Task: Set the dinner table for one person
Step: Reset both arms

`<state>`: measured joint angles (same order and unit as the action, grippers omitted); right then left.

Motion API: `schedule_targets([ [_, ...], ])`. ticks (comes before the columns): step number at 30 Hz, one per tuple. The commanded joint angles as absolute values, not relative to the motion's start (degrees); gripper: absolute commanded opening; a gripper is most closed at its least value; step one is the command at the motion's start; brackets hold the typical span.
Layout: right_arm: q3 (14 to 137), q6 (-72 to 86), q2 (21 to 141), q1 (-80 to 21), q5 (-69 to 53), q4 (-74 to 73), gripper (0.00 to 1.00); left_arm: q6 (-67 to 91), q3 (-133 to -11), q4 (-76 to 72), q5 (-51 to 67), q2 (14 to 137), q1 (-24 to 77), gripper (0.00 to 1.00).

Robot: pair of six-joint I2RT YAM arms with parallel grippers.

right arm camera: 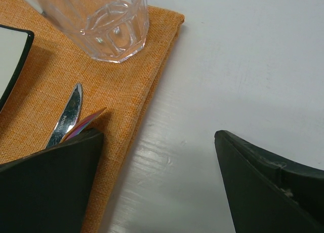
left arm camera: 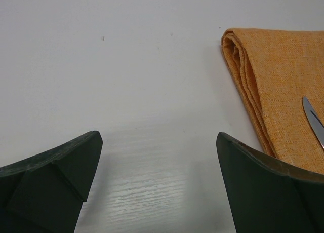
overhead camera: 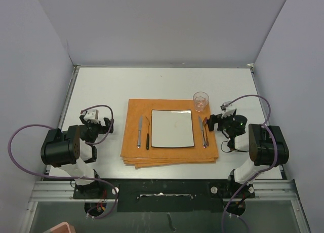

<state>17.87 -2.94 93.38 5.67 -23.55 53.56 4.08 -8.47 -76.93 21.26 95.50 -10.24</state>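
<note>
The dinner table [overhead camera: 101, 86] carries a folded orange cloth [overhead camera: 169, 157] at its middle. On the cloth sits a square white plate [overhead camera: 172, 128], with a silver knife [overhead camera: 139, 130] and a dark utensil [overhead camera: 147, 136] to its left. Cutlery [overhead camera: 203, 131] lies to the plate's right, and a clear glass [overhead camera: 200, 101] stands at the plate's far right corner. My left gripper [overhead camera: 97, 120] hangs open over bare table [left arm camera: 126, 66], left of the cloth [left arm camera: 283, 76]. My right gripper [overhead camera: 223, 120] is open at the cloth's right edge [right arm camera: 126, 91], near the glass [right arm camera: 109, 25]. Both grippers are empty.
Grey walls close in the table on the left, back and right. The arm bases and a metal rail [overhead camera: 162, 192] run along the near edge. A knife tip [left arm camera: 314, 119] shows by my left gripper, and a silver blade tip [right arm camera: 68, 114] by my right gripper's left finger.
</note>
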Motion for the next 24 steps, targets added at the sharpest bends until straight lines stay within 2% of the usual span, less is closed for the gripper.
schedule_targets([
  [1, 19.07, -3.25, 92.93, 6.06, -23.84, 58.43, 0.98, 4.22, -9.79, -79.75, 21.36, 95.2, -10.63, 0.98],
  [19, 18.55, -2.55, 92.81, 6.2, -22.77, 59.33, 0.98, 4.33, -10.92, -76.96, 21.35, 94.66, -10.61, 0.98],
  [24, 18.68, -1.21, 92.64, 6.12, -19.2, 58.72, 0.98, 4.39, -11.26, -76.41, 21.27, 94.53, -10.6, 0.98],
])
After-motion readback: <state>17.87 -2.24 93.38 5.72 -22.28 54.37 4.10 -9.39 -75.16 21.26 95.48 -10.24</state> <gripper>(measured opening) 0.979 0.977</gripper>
